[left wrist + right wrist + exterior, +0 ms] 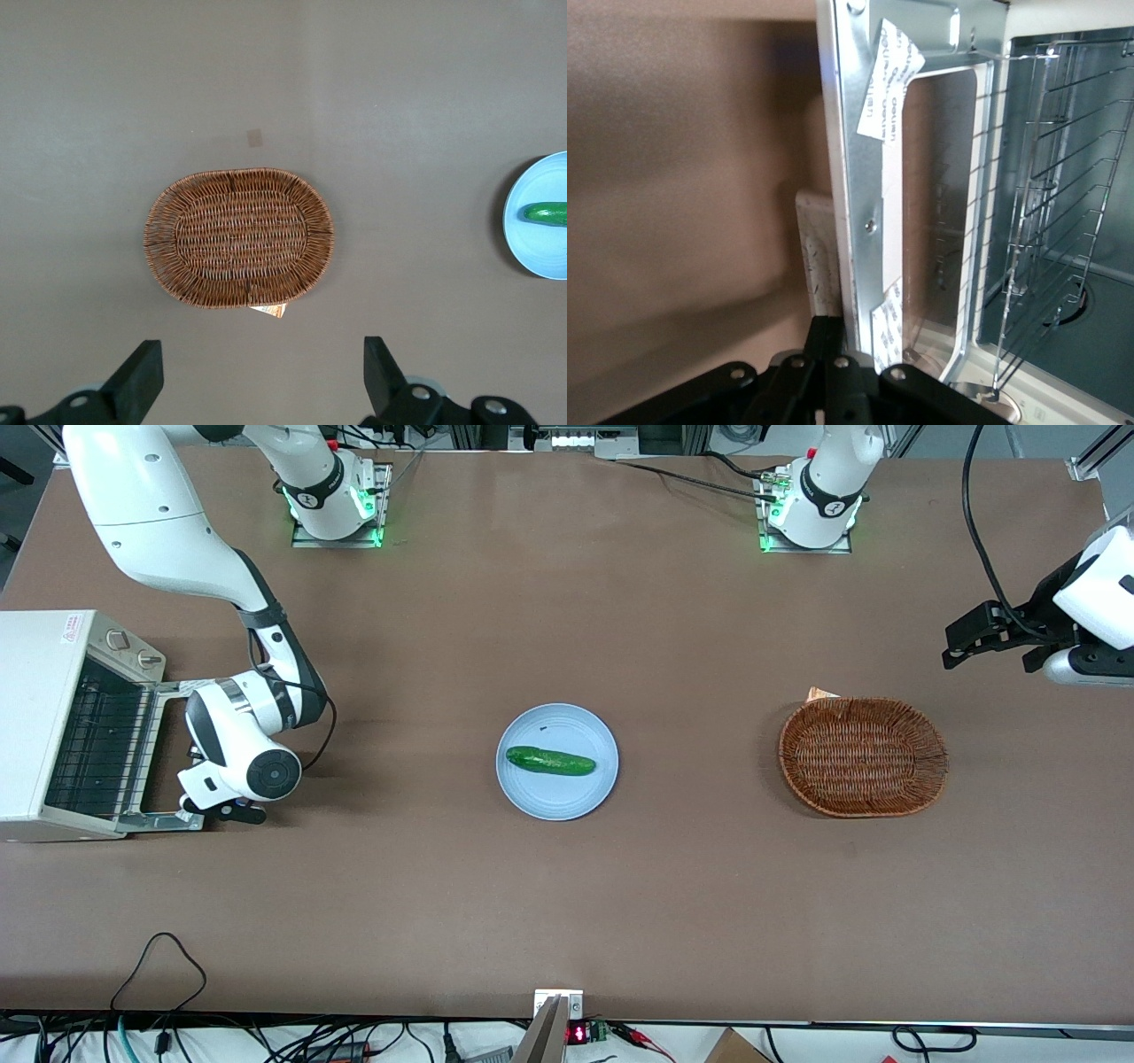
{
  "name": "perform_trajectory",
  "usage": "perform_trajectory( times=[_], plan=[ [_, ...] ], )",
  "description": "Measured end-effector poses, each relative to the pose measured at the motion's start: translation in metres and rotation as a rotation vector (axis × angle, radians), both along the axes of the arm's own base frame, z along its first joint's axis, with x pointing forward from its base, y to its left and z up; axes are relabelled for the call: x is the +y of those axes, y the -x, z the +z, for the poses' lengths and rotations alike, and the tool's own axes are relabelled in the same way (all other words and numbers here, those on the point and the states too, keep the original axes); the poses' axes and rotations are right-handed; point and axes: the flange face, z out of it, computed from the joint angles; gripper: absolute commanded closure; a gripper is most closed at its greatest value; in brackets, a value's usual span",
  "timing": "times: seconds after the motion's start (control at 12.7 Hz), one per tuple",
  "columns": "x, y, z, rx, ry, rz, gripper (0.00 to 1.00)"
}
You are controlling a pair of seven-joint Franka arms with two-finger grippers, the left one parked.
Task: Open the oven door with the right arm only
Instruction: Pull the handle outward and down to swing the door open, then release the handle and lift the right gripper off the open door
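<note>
**While the oven door lies folded down, my pincer sits at its outer edge**

Since the brown table (567, 903) is the biggest thing, I begin there: everything stands on it. At the working arm's end is the white toaster oven (35, 717), its mouth uncovered and a wire rack (1045, 221) inside its cavity. My right arm (159, 540) reaches down from its base and bends in front of that mouth.

The oven door (168, 691) is swung down and out from the oven, close to level, with its metal frame (864, 177) and glass window facing up. White stickers (890, 80) cling to the frame.

Toward the parked arm's end lies the oval wicker basket (930, 757), with a small paper tag (819, 693) poking out at its rim. Near the table's middle sits the pale blue plate (567, 797), and on it lies a single green cucumber (549, 761).

My pincer (232, 810) hangs under the wrist at the door's outer edge, at the corner nearer the front camera. Whether it is spread or pressed together, I cannot tell.
</note>
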Motion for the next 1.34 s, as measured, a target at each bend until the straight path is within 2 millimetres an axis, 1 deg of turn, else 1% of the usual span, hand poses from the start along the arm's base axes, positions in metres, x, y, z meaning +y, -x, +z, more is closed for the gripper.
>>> perform_trajectory(
  times=[0.55, 1.02, 1.18, 1.26, 1.34],
  plan=[
    [-0.002, 0.003, -0.015, 0.014, -0.020, -0.019, 1.00],
    [0.001, 0.006, -0.019, 0.019, -0.051, -0.051, 1.00],
    [0.007, 0.006, -0.018, 0.019, -0.076, -0.071, 0.99],
    [0.010, 0.004, -0.015, 0.013, -0.097, -0.084, 0.95],
    [0.015, 0.001, -0.011, 0.011, -0.122, -0.095, 0.79]
  ],
)
